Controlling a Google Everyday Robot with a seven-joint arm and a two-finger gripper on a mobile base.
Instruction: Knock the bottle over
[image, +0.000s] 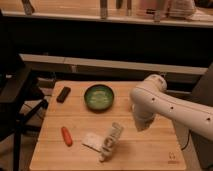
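The bottle (111, 142), slim and pale, is tipped far over on the wooden table (150, 152), leaning down to the front left with one end by the white packet (92, 140). My gripper (142, 125) hangs at the end of the white arm (165, 107), just right of the bottle's upper end and a little apart from it. The arm covers little of the gripper.
A green bowl (99, 96) sits at the table's back middle. A black flat object (63, 94) lies at the back left and an orange stick-like item (66, 135) at the front left. A dark chair (17, 100) stands left of the table.
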